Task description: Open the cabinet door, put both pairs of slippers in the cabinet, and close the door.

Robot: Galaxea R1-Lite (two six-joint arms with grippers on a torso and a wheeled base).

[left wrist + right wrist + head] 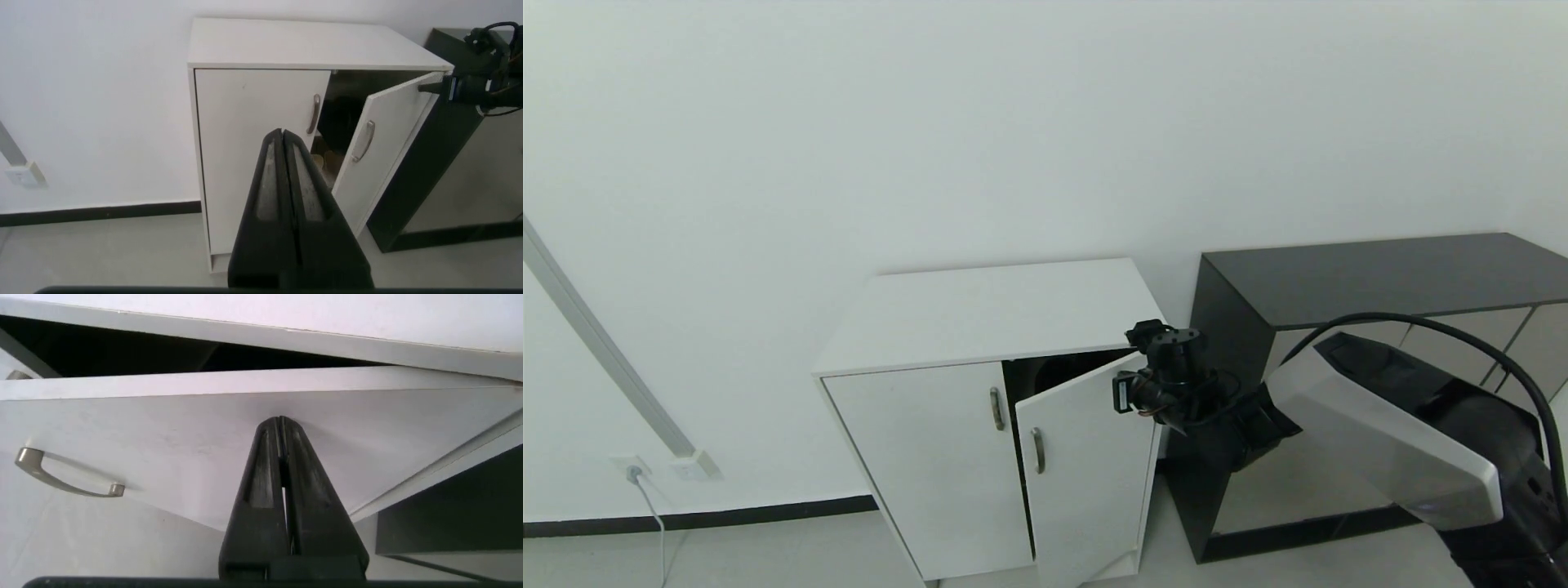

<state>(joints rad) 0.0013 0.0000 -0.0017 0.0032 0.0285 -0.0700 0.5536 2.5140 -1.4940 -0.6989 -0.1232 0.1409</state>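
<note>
Where it stands against the wall, the white cabinet has its left door flush and its right door standing partly open, with a dark gap at that door's 12 o'clock. A black sideboard stands just beside the cabinet at its 3 o'clock. The right gripper is at the open door's outer face, near its 1 o'clock corner, jaws pressed together; whether they touch the door cannot be told. The left gripper hangs well apart from the cabinet, facing it, jaws pressed together on nothing. The open door's metal handle sits near its 9 o'clock edge.
</note>
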